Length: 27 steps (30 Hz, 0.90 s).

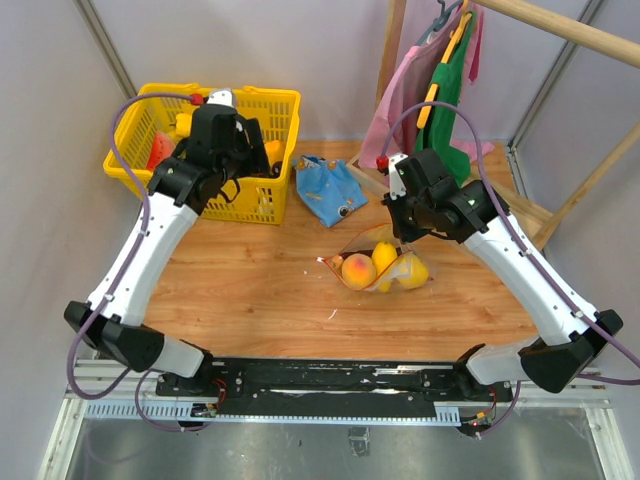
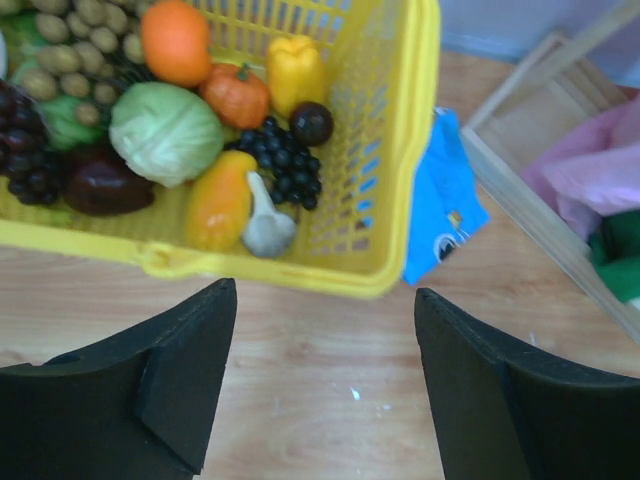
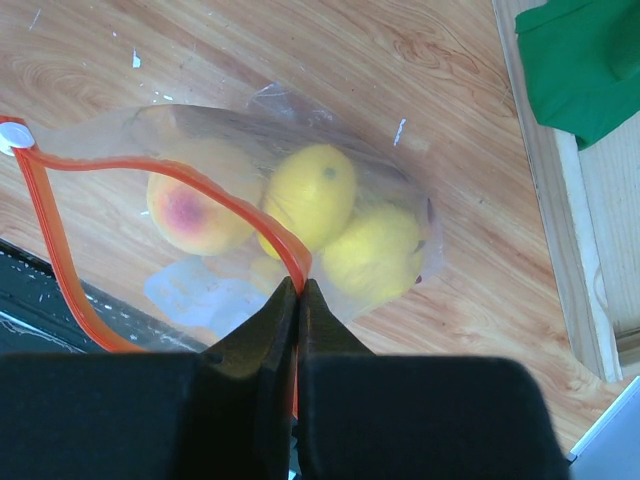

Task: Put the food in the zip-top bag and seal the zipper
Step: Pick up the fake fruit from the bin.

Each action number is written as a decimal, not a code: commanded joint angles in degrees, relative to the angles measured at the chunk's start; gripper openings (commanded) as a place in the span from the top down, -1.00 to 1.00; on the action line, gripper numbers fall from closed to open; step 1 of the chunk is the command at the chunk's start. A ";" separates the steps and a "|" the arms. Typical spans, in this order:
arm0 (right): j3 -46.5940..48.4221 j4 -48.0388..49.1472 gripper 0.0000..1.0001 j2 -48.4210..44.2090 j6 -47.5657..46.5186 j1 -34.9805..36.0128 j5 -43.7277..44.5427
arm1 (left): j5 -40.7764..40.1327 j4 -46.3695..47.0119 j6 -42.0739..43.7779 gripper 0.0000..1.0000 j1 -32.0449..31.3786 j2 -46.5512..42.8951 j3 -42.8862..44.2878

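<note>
Right gripper (image 3: 298,292): fingers pressed together, pinching the zipper (image 3: 120,163) partway along the strip. At the fingertips the bag's rim is held up above the table (image 3: 300,50), mouth side toward the hand. From the pinch the strip splits into two runs that meet again at a white tab (image 3: 12,138), far to the hand's left. We judge the mouth unsealed.

Just past the tips, inside the film: peach (image 3: 190,212) left, lemon (image 3: 312,192) middle, second lemon (image 3: 385,255) right, all touching. We cannot find the slice in the bag.

Handling, our judgement: the film is thin, soft, light and likely slick. Lifted, it would sag and let the fruit roll. The strip is the only stiff part, so we hold there, anchor near the tab and run the pinch along.

Label (image 3: 195,295): white patch under the film, left of the tips; no writing legible.

Left gripper (image 2: 325,330): fingers spread, nothing between them, well apart from the bag. Beyond it is a basket (image 2: 400,200) of toy produce. To the basket's right is a blue pouch (image 2: 440,200); its small print is unreadable.
</note>
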 commanded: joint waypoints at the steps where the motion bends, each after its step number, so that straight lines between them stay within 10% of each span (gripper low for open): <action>1: -0.67 1.54 0.99 -1.58 -0.41 0.70 0.51 | 1.06 1.36 5.58 -0.55 4.79 5.45 4.50; 27: -1.11 3.30 0.99 0.71 -1.20 0.71 -0.52 | 18.79 -8.09 10.99 -0.56 19.27 40.77 20.11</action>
